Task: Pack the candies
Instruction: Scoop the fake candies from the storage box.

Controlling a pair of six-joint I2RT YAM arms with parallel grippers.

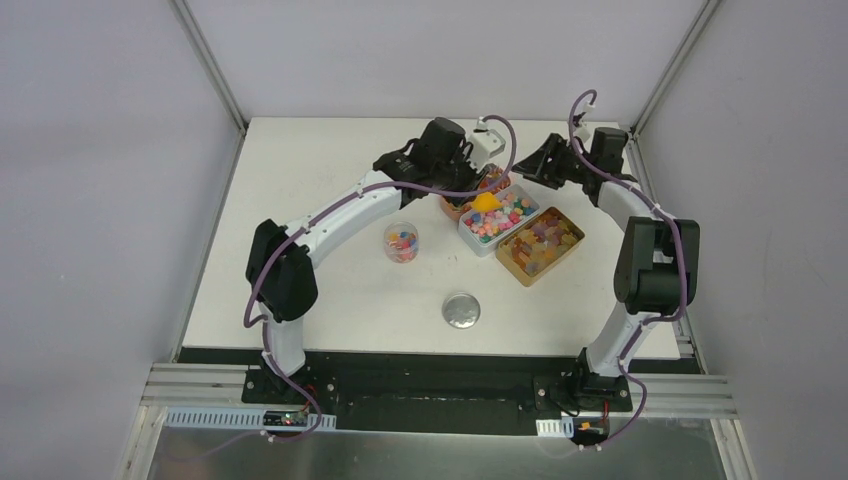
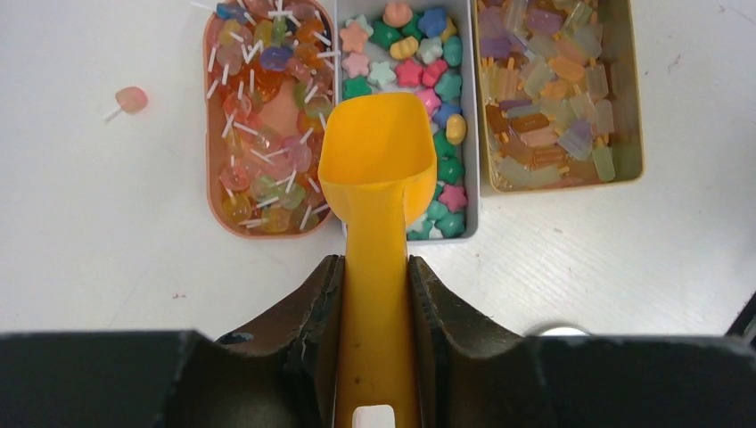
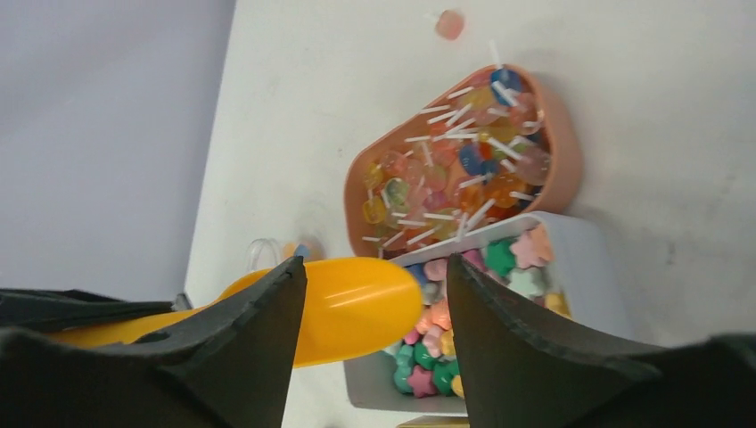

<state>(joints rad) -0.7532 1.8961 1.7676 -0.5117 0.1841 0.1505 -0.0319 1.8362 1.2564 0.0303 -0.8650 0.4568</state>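
An orange scoop point(image 2: 379, 152) is held by its handle in my left gripper point(image 2: 376, 267), which is shut on it. Its bowl looks empty and hangs over the near end of a grey tray point(image 2: 446, 239) of star-shaped candies point(image 2: 408, 71). In the top view the scoop point(image 1: 486, 202) sits over that grey tray point(image 1: 483, 250). Just right of it, above the table, my right gripper point(image 1: 524, 172) is open. Through the right wrist view, the right gripper point(image 3: 374, 263) frames the scoop point(image 3: 357, 303) with nothing in its grip.
A pink oval tray point(image 2: 207, 134) of lollipop sweets lies left of the grey one, a gold tray point(image 2: 635, 107) of gummy pieces right of it. A clear cup point(image 1: 402, 242) holding a few candies and a round silver lid point(image 1: 461, 310) stand nearer. One stray lollipop point(image 2: 130, 99) lies on the table.
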